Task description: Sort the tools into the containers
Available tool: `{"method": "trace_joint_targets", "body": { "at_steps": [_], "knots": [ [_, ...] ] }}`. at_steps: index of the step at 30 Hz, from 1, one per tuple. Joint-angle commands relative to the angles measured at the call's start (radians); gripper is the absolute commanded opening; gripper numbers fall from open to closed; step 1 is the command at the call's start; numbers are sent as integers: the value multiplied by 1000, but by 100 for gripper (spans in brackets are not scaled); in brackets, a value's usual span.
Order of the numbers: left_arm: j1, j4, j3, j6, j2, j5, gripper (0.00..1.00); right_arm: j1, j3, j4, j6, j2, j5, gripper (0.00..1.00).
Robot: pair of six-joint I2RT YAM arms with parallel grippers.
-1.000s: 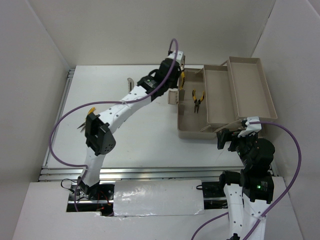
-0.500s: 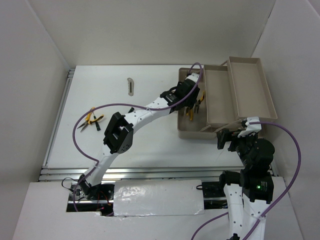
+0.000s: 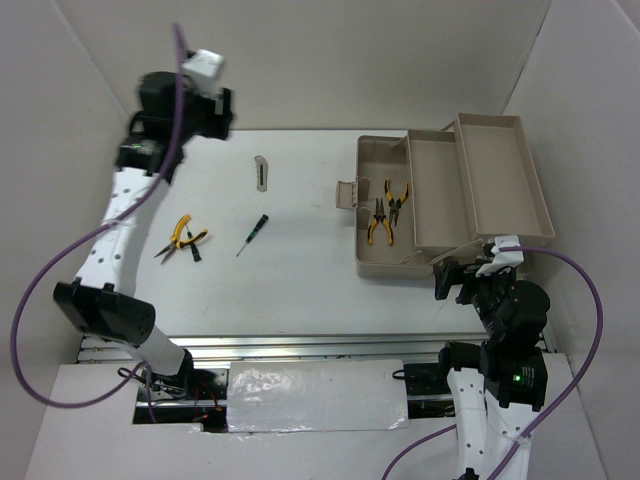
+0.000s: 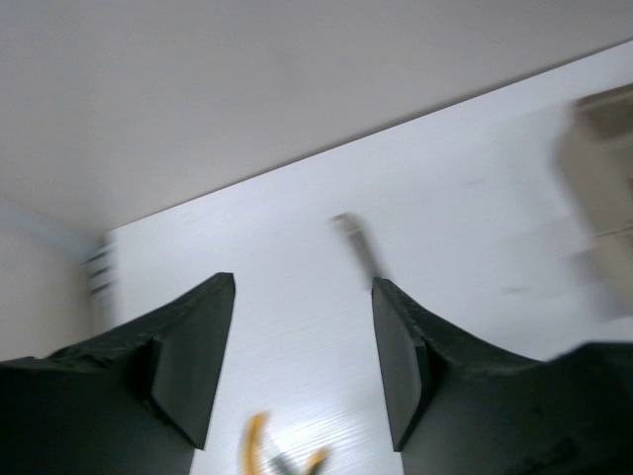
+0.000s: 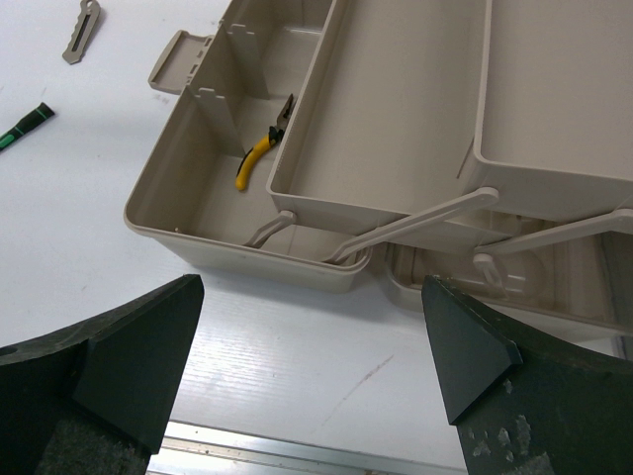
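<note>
The beige toolbox (image 3: 372,262) stands open at the right, its deep tub holding two yellow-handled pliers (image 3: 378,220) side by side. One of these pliers (image 5: 255,156) shows in the right wrist view. A third pair of pliers (image 3: 180,237) lies on the table at the left, blurred in the left wrist view (image 4: 255,453). A dark screwdriver (image 3: 252,233) and a flat grey metal piece (image 3: 261,172) also lie on the table. My left gripper (image 3: 215,110) is raised at the far left, open and empty (image 4: 304,317). My right gripper (image 3: 455,280) is open and empty (image 5: 312,376) by the toolbox's near corner.
Two shallow fold-out trays (image 3: 440,190) step up to the right of the tub. A small dark tool (image 3: 193,252) lies beside the left pliers. White walls enclose the table on three sides. A metal rail (image 3: 250,345) runs along the near edge.
My left arm has swung from the toolbox tub up to the far left corner. A second pair of pliers now lies in the tub. The right arm has not moved.
</note>
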Motion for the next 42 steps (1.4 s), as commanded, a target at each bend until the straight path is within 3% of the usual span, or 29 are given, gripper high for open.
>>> {"method": "trace_joint_targets", "body": {
  "at_steps": [1, 4, 8, 13, 19, 30, 42],
  "knots": [
    [178, -249, -57, 284, -20, 180, 70, -3, 2, 52, -2, 2, -9, 100],
    [396, -363, -106, 410, 24, 275, 61, -3, 4, 49, -6, 6, -19, 100],
    [522, -433, -146, 479, 113, 353, 54, -2, 4, 46, -6, 9, -19, 100],
    [609, -411, -155, 472, 268, 329, 50, -2, 4, 44, -7, 8, -19, 100],
    [642, -382, -143, 436, 399, 307, 51, -3, 4, 43, -7, 13, -15, 100],
    [648, -367, -165, 436, 477, 343, 59, -3, 4, 40, -13, 23, -28, 100],
    [648, -327, -215, 426, 505, 335, 50, -2, 4, 41, -12, 28, -26, 100]
  ]
}}
